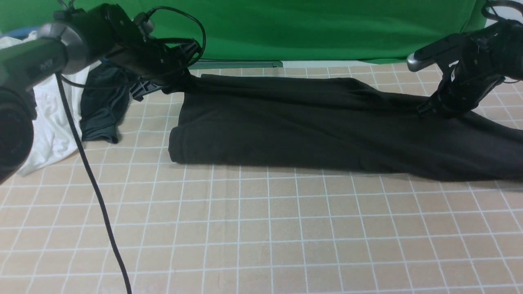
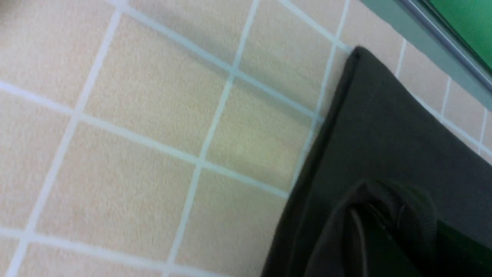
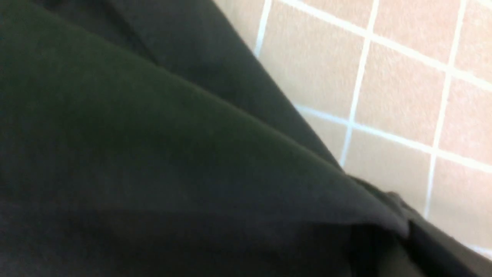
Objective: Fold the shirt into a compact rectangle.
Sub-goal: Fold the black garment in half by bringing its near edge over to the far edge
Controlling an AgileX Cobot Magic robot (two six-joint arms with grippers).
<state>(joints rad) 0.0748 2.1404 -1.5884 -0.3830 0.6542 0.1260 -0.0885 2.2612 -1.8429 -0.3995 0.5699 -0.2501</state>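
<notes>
**Soft black band across the far table, an arm at each end**

Nearest, at 6 o'clock, the table [image 1: 261,237] shows its tan grid cover. A black cable [image 1: 94,183] droops from the left arm across the 8 o'clock side.

Beyond it the shirt [image 1: 310,126] lies as a long, layered band from the centre out past the 3 o'clock edge, its print out of sight. It looks light and limp and will likely sag wherever it is unsupported. Corners and doubled edges are probably the places to pinch, taking all layers together.

The left end effector [image 1: 179,81] sits at the band's 11 o'clock corner. The right end effector [image 1: 429,108] is down on the cloth toward 2 o'clock, where the fabric ridges up to it. Black on black hides both sets of jaws, so I cannot tell how far either is open, but both are probably gripping the cloth.

At 9 to 10 o'clock a dark grey garment [image 1: 100,110] and a white garment [image 1: 53,126] lie near the left arm and could snag. A green backdrop [image 1: 306,28] closes 12 o'clock.
</notes>
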